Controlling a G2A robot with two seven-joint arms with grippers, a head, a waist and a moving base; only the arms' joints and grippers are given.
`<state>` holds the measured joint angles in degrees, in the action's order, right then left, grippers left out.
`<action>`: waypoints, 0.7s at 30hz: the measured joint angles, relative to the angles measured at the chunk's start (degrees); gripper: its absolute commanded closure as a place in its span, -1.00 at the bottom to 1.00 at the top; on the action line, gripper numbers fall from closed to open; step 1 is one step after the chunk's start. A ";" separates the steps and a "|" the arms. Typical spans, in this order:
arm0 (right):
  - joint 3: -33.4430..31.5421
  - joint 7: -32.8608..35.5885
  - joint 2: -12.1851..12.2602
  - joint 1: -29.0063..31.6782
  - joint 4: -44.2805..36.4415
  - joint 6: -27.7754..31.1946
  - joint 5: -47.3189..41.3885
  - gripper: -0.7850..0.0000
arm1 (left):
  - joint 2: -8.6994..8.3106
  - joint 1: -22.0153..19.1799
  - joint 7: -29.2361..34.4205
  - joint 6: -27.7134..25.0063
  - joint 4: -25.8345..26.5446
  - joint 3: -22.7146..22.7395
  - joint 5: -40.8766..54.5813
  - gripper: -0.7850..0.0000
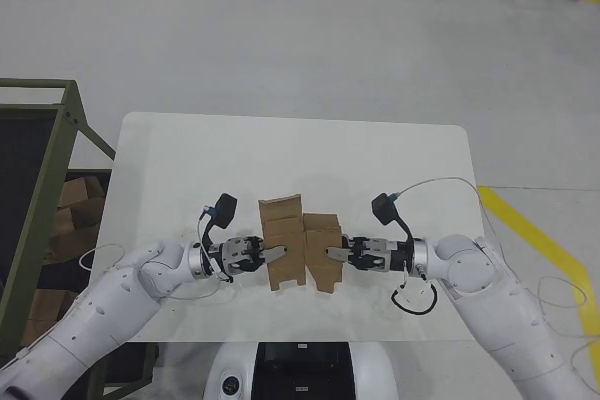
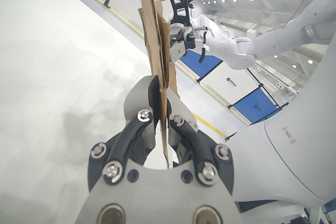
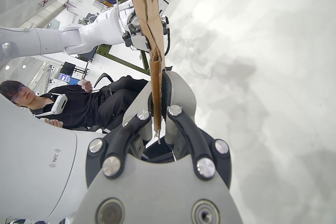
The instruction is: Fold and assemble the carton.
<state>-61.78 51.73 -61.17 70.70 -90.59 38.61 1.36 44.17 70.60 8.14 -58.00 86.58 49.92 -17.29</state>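
The flattened brown corrugated-cardboard carton (image 1: 298, 240) lies with its broad face upward over the near middle of the white, round-cornered table (image 1: 180, 150), its flaps jutting out on the far and near sides. It is gripped from both sides. The left gripper (image 1: 263, 254) has its two fingers pinched together on the carton's left edge; in the left wrist view this gripper (image 2: 160, 93) clamps the layered board (image 2: 151, 25) seen edge-on. The right gripper (image 1: 332, 254) is likewise clamped on the opposite edge, and in the right wrist view its fingers (image 3: 157, 88) squeeze the thin cardboard (image 3: 147, 15) between dark pads. The two grippers face each other, near together, with the carton between them. Whether the carton touches the tabletop cannot be told. Beside the table's left end stands a dark green metal rack (image 1: 75, 110) with brown cardboard boxes (image 1: 75, 215) by it. A yellow painted line (image 1: 520, 225) crosses the grey floor on the right.
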 measured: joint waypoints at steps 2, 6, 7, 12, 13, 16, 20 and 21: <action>-0.04 -0.27 0.05 0.05 -0.02 0.09 -0.10 -1.00 | -0.20 -0.40 -0.44 0.00 -0.13 -0.52 0.27 1.00; -0.45 -1.52 0.22 0.63 0.49 1.55 -0.80 -1.00 | -0.56 -1.01 -2.81 0.00 -0.49 -1.29 0.74 1.00; -0.58 -1.90 0.25 0.81 0.70 1.99 -0.99 -1.00 | -0.63 -1.09 -3.38 0.00 -0.49 -1.44 0.75 1.00; -1.25 -4.07 0.45 2.15 2.36 5.57 -3.31 -1.00 | -1.03 -1.31 -6.83 0.00 -0.19 -2.39 1.41 1.00; -1.31 -4.23 0.49 2.39 2.76 6.47 -4.24 -1.00 | -1.12 -1.36 -7.38 0.00 -0.29 -2.49 1.49 1.00; -1.55 -4.46 0.62 2.90 4.66 9.63 -8.09 -1.00 | -1.37 -1.53 -8.94 0.00 -0.41 -2.79 1.20 1.00; -1.26 -4.17 0.67 2.89 7.48 12.55 -12.68 -1.00 | -1.56 -1.59 -10.20 0.00 -0.36 -3.14 1.09 1.00; -1.10 -3.84 0.69 2.68 8.17 12.95 -13.46 -1.00 | -1.56 -1.59 -10.22 0.00 -0.36 -3.15 1.08 1.00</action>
<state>-62.88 47.89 -60.49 73.38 -82.42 51.56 -12.09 42.61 69.01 -2.08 -58.00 86.22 46.77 -16.21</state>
